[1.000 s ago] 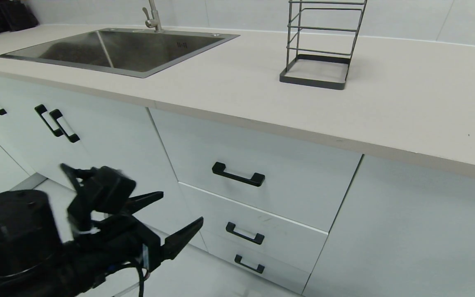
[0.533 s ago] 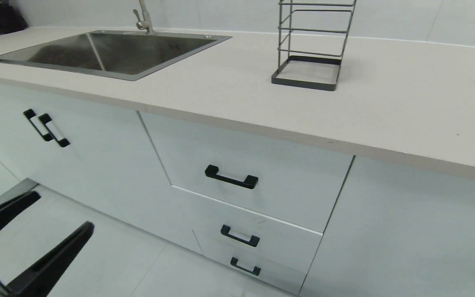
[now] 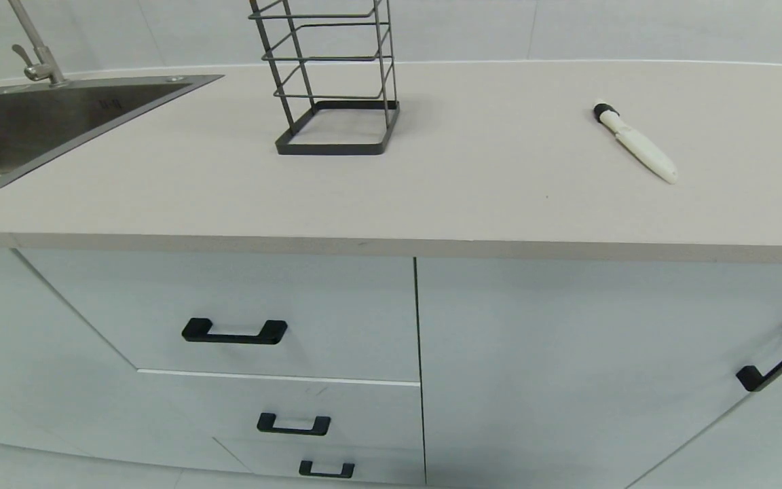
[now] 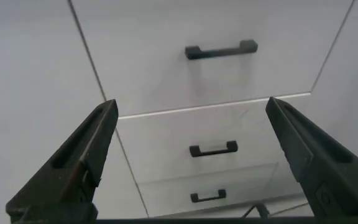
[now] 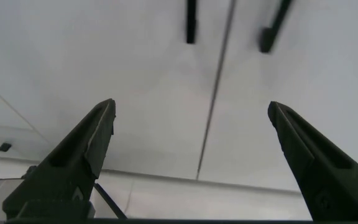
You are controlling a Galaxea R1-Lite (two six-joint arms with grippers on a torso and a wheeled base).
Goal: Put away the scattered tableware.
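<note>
We see one piece of tableware, a cream-white utensil (image 3: 634,142) with a black cap at its far end. It lies flat on the desk (image 3: 499,197), on the right-hand side, slanted so that its pale tip points toward the front edge. Nothing touches it.

Well apart from it to the left, an upright dark wire rack (image 3: 330,151) stands on the same surface, with nothing in its base. Farther left, a steel sink (image 3: 38,122) is set into the desk, with a tap (image 3: 34,51) behind it.

Below the desk front we see a stack of three drawers, the top drawer handle (image 3: 234,332) black like the two under it. To their right is a plain cabinet door (image 3: 567,367), with a slanted black door handle (image 3: 778,353) at its right-hand edge.

In the left wrist view the left end effector (image 4: 191,104) is released, its two dark fingers spread wide and holding nothing. It faces the drawer stack, with the middle drawer handle (image 4: 213,149) showing between its fingers.

In the right wrist view the right end effector (image 5: 191,104) is likewise spread wide and holds nothing. It faces white cabinet fronts where a dark seam (image 5: 216,93) runs between two black handles.
</note>
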